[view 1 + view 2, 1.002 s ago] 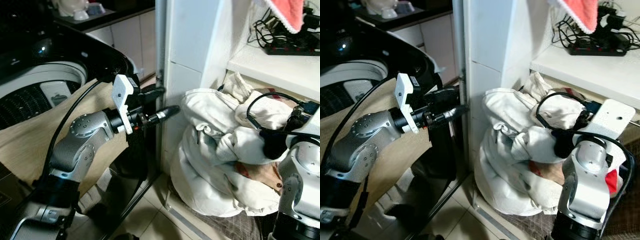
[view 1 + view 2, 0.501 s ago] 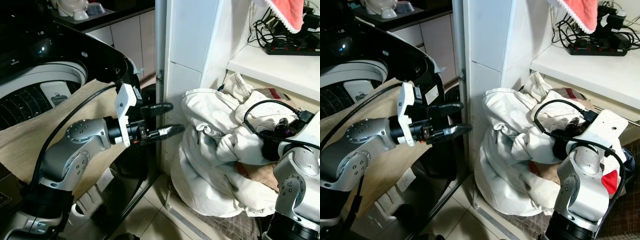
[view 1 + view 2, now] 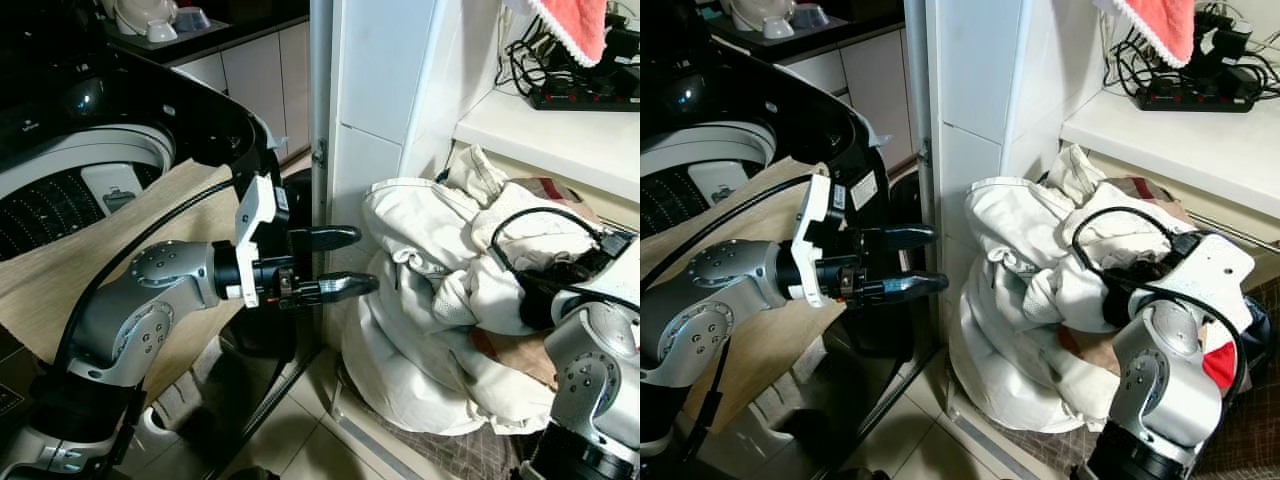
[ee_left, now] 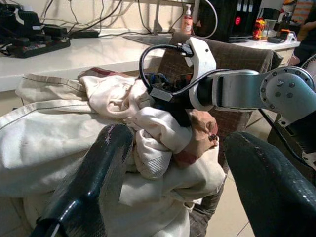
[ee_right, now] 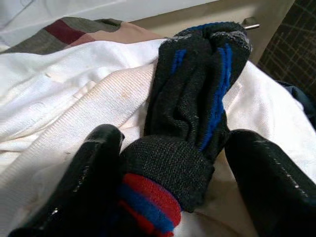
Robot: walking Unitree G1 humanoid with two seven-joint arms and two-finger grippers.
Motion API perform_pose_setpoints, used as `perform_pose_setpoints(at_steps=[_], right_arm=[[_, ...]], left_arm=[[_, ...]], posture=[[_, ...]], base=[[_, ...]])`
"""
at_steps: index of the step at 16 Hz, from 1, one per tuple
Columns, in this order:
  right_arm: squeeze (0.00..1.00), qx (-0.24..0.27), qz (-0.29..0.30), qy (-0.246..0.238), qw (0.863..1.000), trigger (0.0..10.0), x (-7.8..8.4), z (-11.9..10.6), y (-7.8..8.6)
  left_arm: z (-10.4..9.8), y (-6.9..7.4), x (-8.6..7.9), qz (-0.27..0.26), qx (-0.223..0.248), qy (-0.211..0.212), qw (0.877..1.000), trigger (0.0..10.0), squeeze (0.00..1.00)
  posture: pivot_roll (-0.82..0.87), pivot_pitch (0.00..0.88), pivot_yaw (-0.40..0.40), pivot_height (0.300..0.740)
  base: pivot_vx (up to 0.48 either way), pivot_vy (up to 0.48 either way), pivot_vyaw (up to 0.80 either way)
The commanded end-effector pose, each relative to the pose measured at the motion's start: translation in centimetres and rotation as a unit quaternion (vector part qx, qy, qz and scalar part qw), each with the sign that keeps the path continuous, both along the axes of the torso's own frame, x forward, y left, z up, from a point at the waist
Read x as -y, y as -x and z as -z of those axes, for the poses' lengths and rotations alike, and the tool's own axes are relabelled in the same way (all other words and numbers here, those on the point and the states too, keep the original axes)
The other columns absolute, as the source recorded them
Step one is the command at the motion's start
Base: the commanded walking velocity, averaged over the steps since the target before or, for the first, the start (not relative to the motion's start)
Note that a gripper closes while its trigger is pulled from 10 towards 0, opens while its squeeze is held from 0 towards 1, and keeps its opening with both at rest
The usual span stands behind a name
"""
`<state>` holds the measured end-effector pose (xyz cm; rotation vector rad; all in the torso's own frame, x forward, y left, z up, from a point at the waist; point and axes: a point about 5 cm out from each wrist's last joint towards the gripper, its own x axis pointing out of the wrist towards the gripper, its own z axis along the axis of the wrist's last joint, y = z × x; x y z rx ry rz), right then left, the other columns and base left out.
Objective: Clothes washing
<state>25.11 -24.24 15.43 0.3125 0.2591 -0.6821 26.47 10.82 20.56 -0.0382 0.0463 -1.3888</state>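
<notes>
The left gripper [image 3: 340, 262] has swung closer and spread its fingers wide since a second ago, empty, just short of the white laundry heap [image 3: 430, 320]. On the heap's top edge, the right gripper [image 5: 168, 182] has dropped closer; its parted fingers straddle a dark rolled sock [image 5: 192, 128], one side touching.

To your left sits the washing machine [image 3: 70, 190]; to your right the laundry pile [image 3: 440, 300] lies under the shelf [image 3: 550, 125], a sock [image 5: 190, 123] on top.
</notes>
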Motion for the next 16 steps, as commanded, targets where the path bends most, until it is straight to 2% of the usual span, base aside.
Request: perform_pose_setpoints(at_steps=[1,16], right_arm=[[0.0,-0.01,0.005,-0.014,1.0,0.0,0.03,0.41,0.07],[0.0,0.004,0.01,-0.02,1.0,0.0,-0.02,0.07,-0.17]], left_arm=[[-0.29,0.2,0.0,0.005,0.004,-0.004,1.0,10.0,0.0],[-0.23,0.27,0.09,0.015,-0.002,-0.01,1.0,10.0,0.0]], posture=[[-0.09,0.0,0.029,0.74],[-0.09,0.0,0.029,0.74]], base=[[0.0,0.0,0.0],[0.0,0.0,0.0]])
